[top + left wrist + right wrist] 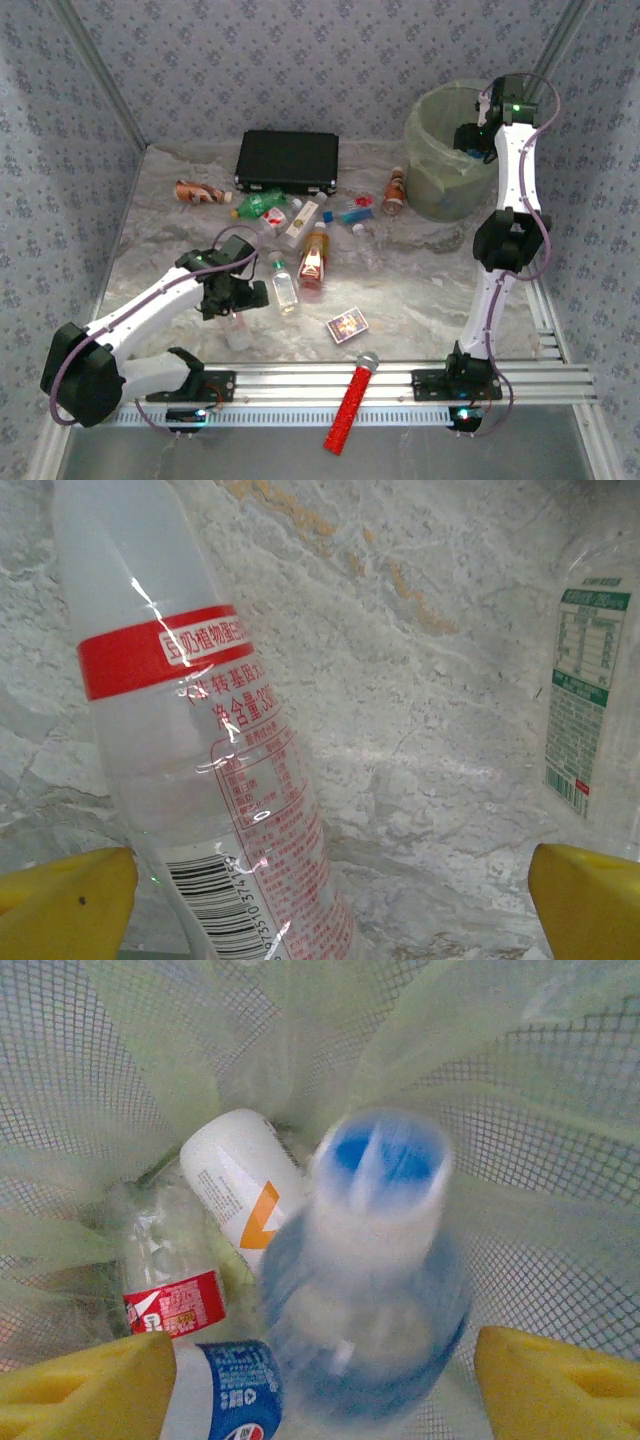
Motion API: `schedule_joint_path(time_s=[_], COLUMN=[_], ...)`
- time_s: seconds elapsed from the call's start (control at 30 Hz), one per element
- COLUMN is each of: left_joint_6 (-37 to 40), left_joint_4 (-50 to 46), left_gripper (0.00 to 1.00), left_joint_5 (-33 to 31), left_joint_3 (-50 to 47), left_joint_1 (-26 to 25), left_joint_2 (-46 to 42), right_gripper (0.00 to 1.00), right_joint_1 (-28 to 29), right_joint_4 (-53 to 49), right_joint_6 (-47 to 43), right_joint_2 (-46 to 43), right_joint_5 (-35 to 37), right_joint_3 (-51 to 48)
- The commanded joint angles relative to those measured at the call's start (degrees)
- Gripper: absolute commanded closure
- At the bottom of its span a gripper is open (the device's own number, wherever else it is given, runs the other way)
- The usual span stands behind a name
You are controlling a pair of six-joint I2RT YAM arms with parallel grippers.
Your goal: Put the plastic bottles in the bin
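Right jaws wide above bin (430, 172) at 1 o'clock, blurred blue-capped bottle (375, 1260) loose between; left jaws wide astride red-banded bottle (200, 760) at 7 o'clock, off-centre, liable to roll when pinched.

A blue-capped bottle (375, 1250) inside the bin (540, 1120) is smeared by blur, its label unreadable. In the left wrist view a red-banded bottle (200, 740) runs off at both ends, and a green-labelled bottle (585, 690) is cropped at the side.
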Motion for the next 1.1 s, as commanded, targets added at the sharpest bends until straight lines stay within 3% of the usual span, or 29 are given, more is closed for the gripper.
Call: schedule_joint_path(time_s=[0.0,0.53,0.9,1.07], left_joint_6=[-2.02,-8.05,-13.28,-20.22], left_joint_4=[0.34,1.08,-1.28,1.90], left_gripper=[0.00,0.00,0.00,0.00], left_joint_5=[1.09,4.46,1.35,-5.59], left_joint_3=[-0.58,-5.09,-6.16,-8.06], left_joint_1=[-0.66,-3.07,-3.17,-3.01], left_joint_2=[-1.49,-4.66,-8.58,-16.93], right_gripper=[0.17,0.04,0.04,0.04], right_joint_1=[-0.43,0.61,3.31,4.46], right_joint_4=[-2.56,-1.21,0.86,0.33], right_joint_6=[0.12,2.71,3.44,2.67], right_joint_2=[0.32,-11.63,-18.69,-20.61], right_joint_5=[-0.35,-7.02,-13.61,-13.51], right_joint_3=[1.95,6.23,2.85,2.12])
